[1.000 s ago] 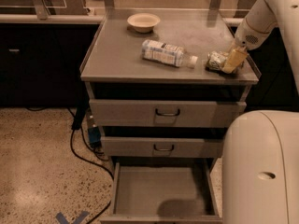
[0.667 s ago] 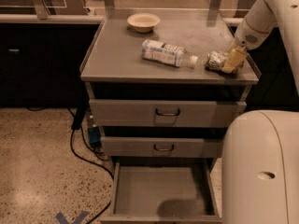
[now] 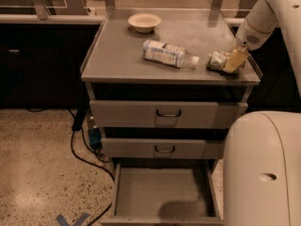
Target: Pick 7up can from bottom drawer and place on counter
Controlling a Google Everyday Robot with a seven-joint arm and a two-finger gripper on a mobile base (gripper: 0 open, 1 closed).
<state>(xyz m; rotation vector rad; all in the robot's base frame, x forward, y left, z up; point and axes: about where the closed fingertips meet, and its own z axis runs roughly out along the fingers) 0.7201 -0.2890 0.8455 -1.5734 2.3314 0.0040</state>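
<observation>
**At the right edge of the bench (image 3: pixel 117 55): 7up can (image 3: pixel 216 60) with the gripper (image 3: pixel 234 60) against it**

Lower right of the frame, the robot's white body (image 3: pixel 263 173) fills the foreground. The grey drawer cabinet (image 3: pixel 164 114) stands at centre, its two upper drawers closed. The bottom drawer (image 3: pixel 160 192), at the lower centre, is pulled out and its floor is bare. The arm (image 3: pixel 263 18) comes down from the upper right to the bench. A clear bottle (image 3: pixel 167 54) lies on its side mid-bench, and a small bowl (image 3: pixel 144 21) sits towards the back. The can rests on the bench at the right, with the gripper touching its right side. Whether the jaws are clenched on it or released cannot be told. Gripper aside, nothing has shifted over the past second. Judged from this, the placing is all but complete, and at most release and withdrawal remain.
</observation>
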